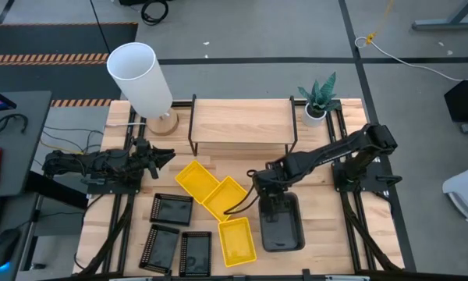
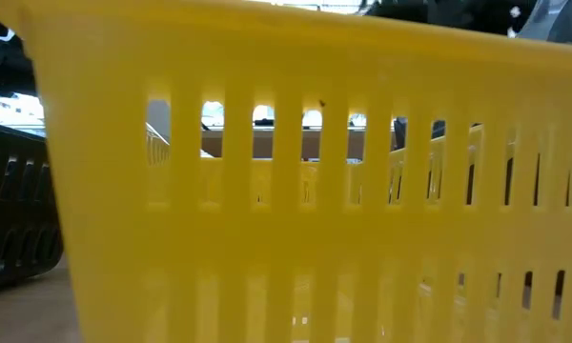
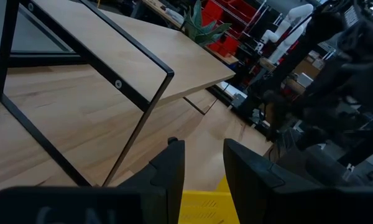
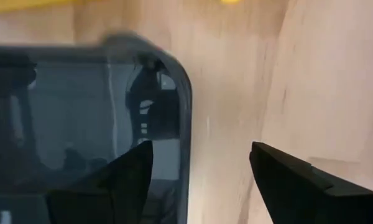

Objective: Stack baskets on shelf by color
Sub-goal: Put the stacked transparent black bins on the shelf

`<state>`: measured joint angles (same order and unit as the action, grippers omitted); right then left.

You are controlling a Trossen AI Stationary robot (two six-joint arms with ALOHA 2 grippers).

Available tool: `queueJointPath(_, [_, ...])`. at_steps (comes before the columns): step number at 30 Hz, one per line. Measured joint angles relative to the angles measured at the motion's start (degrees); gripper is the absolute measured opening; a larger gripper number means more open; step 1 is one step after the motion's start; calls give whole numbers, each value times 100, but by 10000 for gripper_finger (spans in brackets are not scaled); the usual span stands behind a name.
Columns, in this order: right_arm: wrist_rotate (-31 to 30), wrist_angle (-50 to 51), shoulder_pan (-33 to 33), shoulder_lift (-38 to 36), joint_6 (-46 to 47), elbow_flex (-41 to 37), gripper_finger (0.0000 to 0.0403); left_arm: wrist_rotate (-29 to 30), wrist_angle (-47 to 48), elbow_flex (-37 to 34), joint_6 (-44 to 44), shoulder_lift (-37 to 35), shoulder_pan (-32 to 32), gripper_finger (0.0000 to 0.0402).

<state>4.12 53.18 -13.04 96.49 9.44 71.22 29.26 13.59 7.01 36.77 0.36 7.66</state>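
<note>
A smoky-grey basket lies flat on the tabletop's near right; whether others are nested in it, I cannot tell. My right gripper hovers open over its far end. In the right wrist view one finger stands over the basket's inside and the other over bare table, on either side of its wall. Three yellow baskets and three black ones lie on the table. The shelf stands at the far edge. My left gripper waits open at the left.
A white lamp stands at the far left corner and a potted plant at the far right, both beside the shelf. A yellow basket's slotted wall fills the low view, with a black basket beside it.
</note>
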Motion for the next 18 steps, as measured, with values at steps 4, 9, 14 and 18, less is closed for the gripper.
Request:
queueJointPath(4, [-4,-384,49,0,-1,-451,259,2,0,-1,1,0,2,117])
queueJointPath(9, [-177,-491,82,0,52,-693,226,2,0,0,0,0,2,117])
queueJointPath(14, [-277,-548,77,0,193,-779,171,0,0,-1,0,0,0,117])
queueJointPath(18, [-268,-573,79,0,250,-780,120,1,0,0,1,0,1,117])
